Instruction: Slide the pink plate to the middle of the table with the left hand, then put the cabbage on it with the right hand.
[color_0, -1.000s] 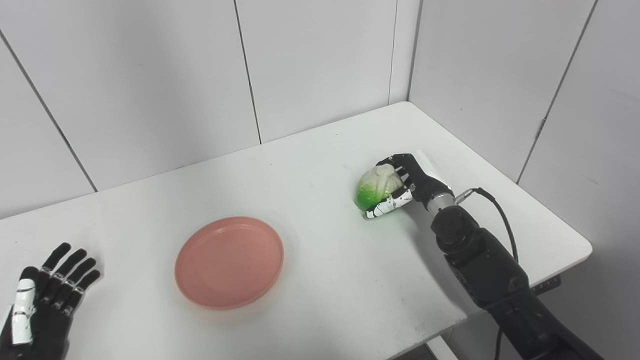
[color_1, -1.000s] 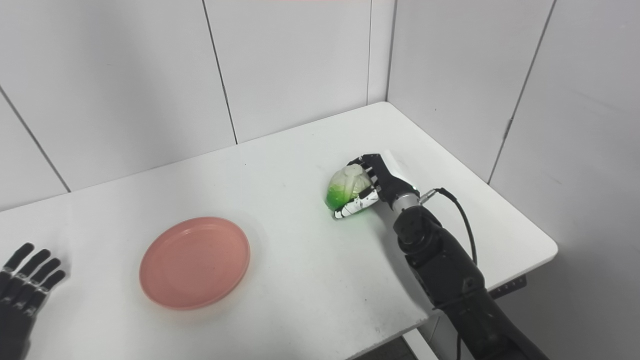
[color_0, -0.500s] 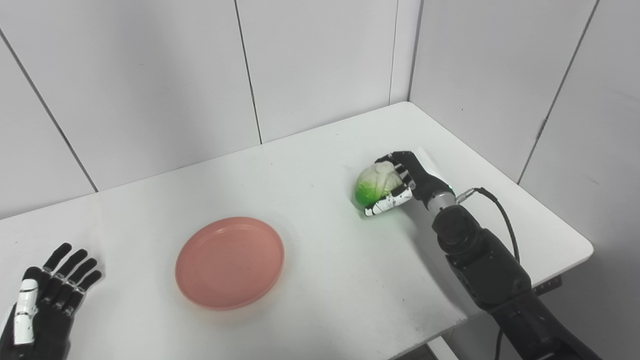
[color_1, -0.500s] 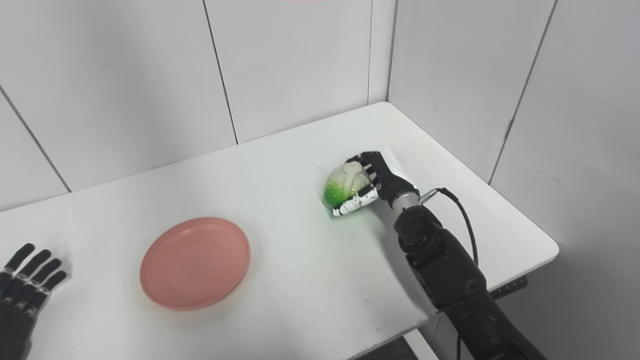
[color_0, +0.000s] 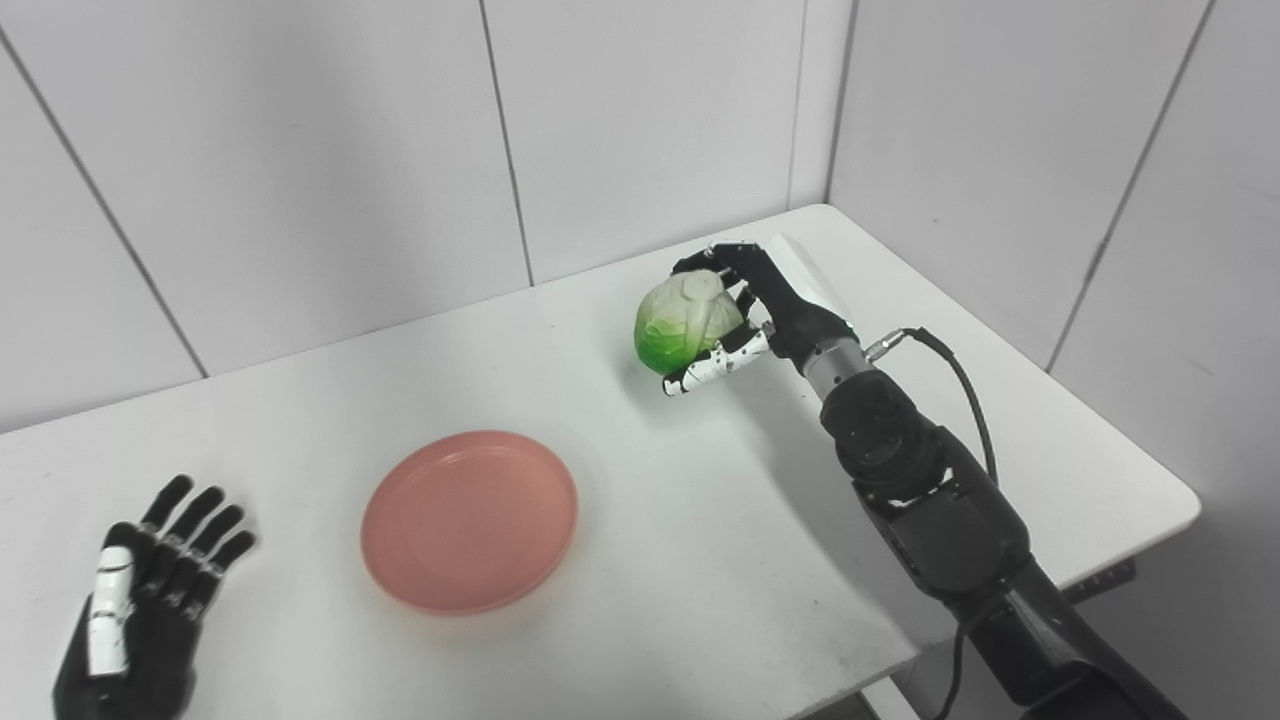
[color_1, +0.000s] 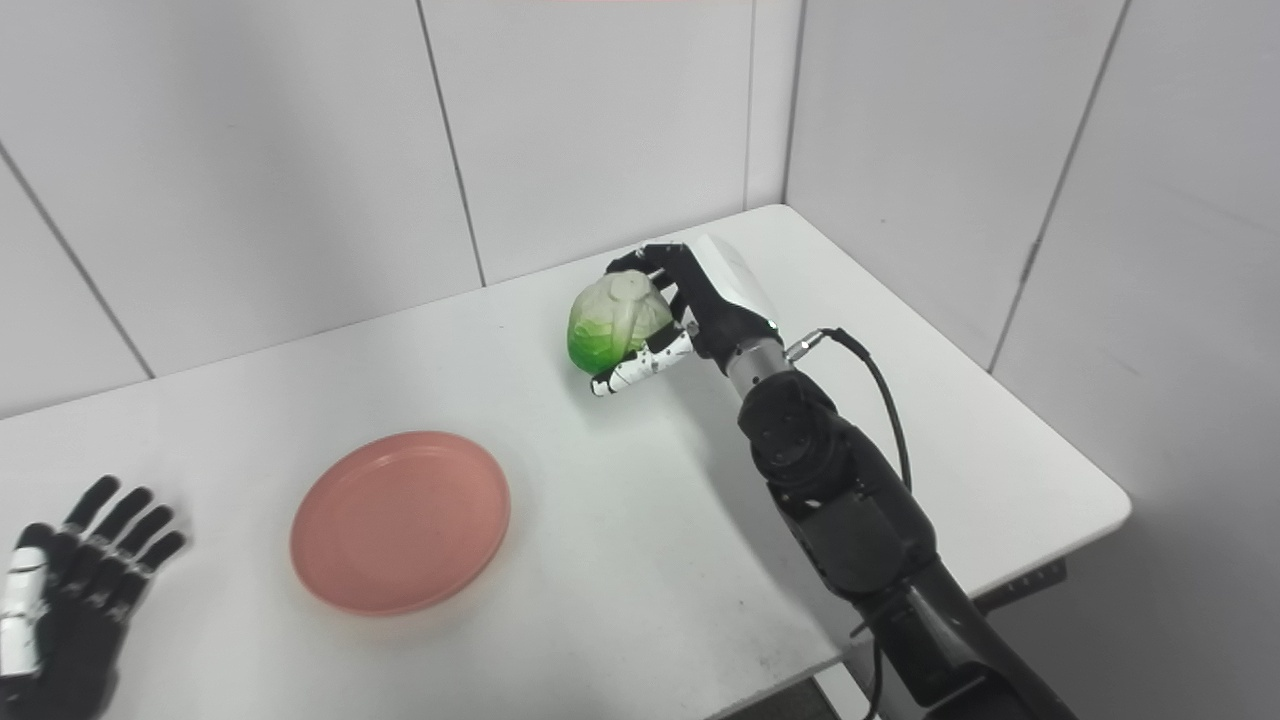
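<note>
Left hand (color_0: 140, 600): near edge, fingers spread flat on table (color_0: 700, 560), holding nothing, shifted slightly right.
Pink plate (color_0: 469, 520): mid-table, well right of those fingers, same spot.
Right hand (color_0: 745, 305): farther back, fingers wrapped round cabbage (color_0: 685, 318); now lifted off table, shifted left vs 1 s ago.

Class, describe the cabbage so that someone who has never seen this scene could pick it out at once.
Start at the white table set into the corner of the white walls, then follow the black arm coming in from the right to the right hand. The cabbage is the round ball held in its fingers above the tabletop. It is pale on top and bright green below, unlike the flat pink plate.
</note>
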